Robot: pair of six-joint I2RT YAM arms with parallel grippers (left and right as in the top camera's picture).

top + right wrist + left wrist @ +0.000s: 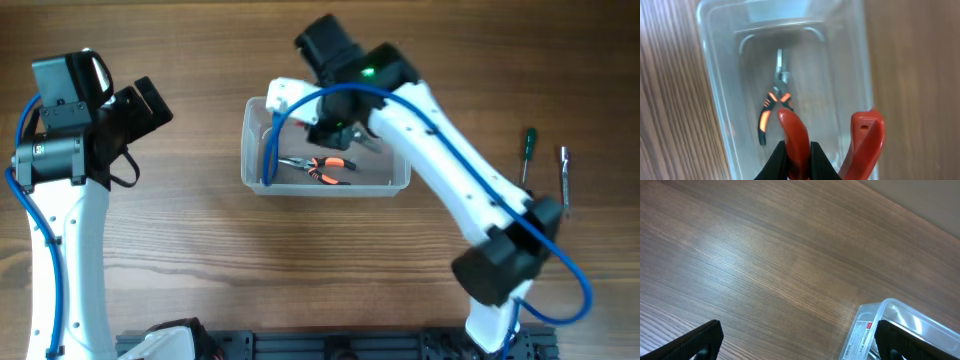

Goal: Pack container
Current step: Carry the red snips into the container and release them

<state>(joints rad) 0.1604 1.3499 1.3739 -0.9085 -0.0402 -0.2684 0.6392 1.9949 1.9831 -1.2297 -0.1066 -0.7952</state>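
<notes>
The clear plastic container (258,150) stands at the table's middle. Orange-and-black pliers (322,168) lie on its floor and show in the right wrist view (771,105). My right gripper (338,128) hovers over the container (710,75). Its fingers (799,152) are shut on one handle of a red-handled tool (867,137), which hangs above the container's inside. My left gripper (150,105) is at the far left, away from the container. Its fingers (800,340) are open and empty above bare wood. A corner of the container (900,317) shows at the lower right of the left wrist view.
A green-handled screwdriver (527,150) and a slim metal tool (565,178) lie on the table at the right. The right arm's base (500,270) stands at the front right. A white label (860,335) is on the container's wall.
</notes>
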